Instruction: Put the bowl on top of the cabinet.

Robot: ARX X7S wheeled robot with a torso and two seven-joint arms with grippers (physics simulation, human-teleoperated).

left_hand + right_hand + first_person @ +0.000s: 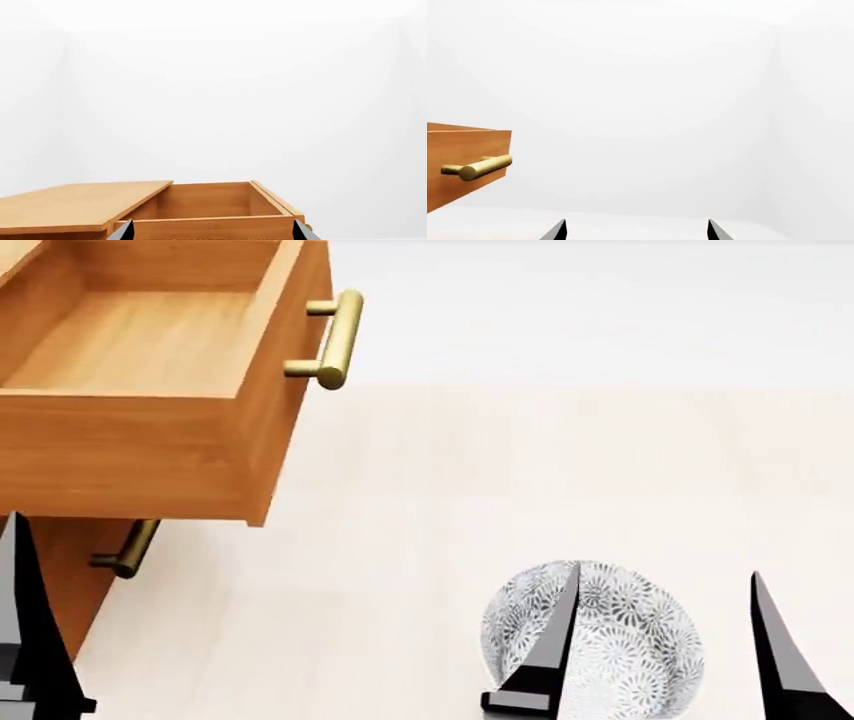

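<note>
both pincers hang low at the near edge of the head view, dark pointed fingers aimed away from the robot. right gripper (663, 645) has its two black fingers spread wide, one finger (550, 640) crossing in front of the bowl (627, 640) and the other to the right of it; whether either finger touches the bowl cannot be told, and nothing is clamped between them. left gripper (212, 231) shows two dark fingertips set well apart in its own wrist view, with nothing between them; in the head view only one of its fingers shows, at the near left edge. the bowl, round and white with a faint grey speckled pattern, sits on the pale floor (561, 470) at the near right. the cabinet (54, 570), orange-brown wood grain, stands at the far left, well apart from the bowl. its top drawer (134, 455) is pulled out and empty, with a brass bar handle (334, 340) on its front. a second brass handle (127, 550) shows on the closed front below. the left wrist view shows the cabinet's flat top (73, 205) beside the open drawer, against white walls (220, 95).
</note>
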